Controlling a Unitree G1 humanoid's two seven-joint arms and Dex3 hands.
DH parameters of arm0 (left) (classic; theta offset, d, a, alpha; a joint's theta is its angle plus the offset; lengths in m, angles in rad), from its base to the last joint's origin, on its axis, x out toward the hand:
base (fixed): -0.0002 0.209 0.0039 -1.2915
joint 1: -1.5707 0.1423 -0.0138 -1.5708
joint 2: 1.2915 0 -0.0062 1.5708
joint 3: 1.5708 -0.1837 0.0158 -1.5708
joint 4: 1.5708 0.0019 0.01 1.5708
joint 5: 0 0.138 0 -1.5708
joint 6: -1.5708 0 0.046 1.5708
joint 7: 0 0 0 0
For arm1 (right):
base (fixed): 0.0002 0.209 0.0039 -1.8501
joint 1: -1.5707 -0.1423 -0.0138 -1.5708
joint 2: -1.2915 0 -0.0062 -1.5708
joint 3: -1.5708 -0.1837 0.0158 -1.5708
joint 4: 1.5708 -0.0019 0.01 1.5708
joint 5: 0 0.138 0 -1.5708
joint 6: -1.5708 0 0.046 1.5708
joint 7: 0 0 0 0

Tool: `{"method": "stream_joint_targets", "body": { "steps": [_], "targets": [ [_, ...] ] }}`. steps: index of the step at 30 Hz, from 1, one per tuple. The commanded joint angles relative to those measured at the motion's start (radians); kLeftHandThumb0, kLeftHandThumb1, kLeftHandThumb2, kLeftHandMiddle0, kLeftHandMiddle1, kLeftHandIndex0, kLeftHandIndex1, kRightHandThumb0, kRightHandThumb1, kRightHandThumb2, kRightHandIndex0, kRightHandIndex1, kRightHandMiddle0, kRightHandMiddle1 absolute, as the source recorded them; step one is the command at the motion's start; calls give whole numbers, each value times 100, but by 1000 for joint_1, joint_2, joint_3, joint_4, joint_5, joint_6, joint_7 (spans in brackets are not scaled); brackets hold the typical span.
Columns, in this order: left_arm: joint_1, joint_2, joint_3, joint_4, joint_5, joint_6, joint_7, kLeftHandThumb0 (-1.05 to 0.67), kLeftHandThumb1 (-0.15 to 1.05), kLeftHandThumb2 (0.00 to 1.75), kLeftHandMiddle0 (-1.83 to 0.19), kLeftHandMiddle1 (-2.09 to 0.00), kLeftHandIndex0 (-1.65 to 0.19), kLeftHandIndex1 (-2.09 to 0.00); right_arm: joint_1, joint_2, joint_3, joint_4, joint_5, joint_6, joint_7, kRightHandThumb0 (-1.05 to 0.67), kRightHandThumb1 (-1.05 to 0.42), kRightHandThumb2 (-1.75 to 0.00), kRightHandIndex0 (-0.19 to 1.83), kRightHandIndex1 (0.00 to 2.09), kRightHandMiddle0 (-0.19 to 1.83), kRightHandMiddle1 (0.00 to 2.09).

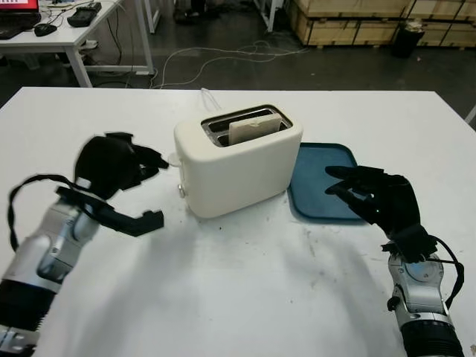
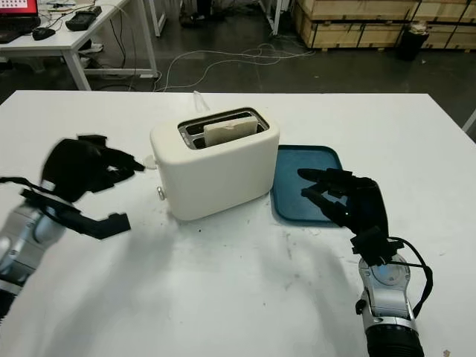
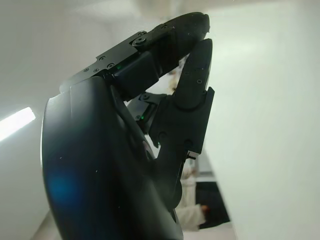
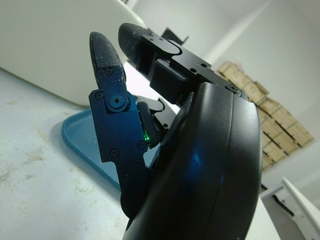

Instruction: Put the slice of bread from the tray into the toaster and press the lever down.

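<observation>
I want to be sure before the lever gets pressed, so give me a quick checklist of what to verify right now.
1. Bread slice in a toaster slot: ok, its top stands above the slot.
2. Blue tray holds no bread: ok.
3. Left robot hand beside the toaster's lever end: ok, holding nothing.
4. Left robot hand touching the lever: cannot tell.
5. Lever already down: no.
6. Right robot hand away from the toaster: ok, over the tray's near edge, open.
</observation>
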Motion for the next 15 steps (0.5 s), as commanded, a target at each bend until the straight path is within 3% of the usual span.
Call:
{"method": "stream_joint_targets", "body": {
  "steps": [1,10,15],
  "targets": [
    [13,26,23,-42,-2,-9,-34,-33,90,1,-90,-144,-121,-10,-4,5,1,-7,1,2,-6,-50,-92,0,88,90,109,0],
    [4,81,90,-167,-55,-18,-214,-38,86,0,-85,-155,-121,-7,-8,8,2,-4,11,1,1,-51,-92,0,87,92,109,0],
    [-63,97,77,-143,-79,-58,-297,-39,88,0,-90,-137,-123,-5,-8,7,1,-6,6,0,-2,-50,-92,0,87,91,110,0]
  ]
}}
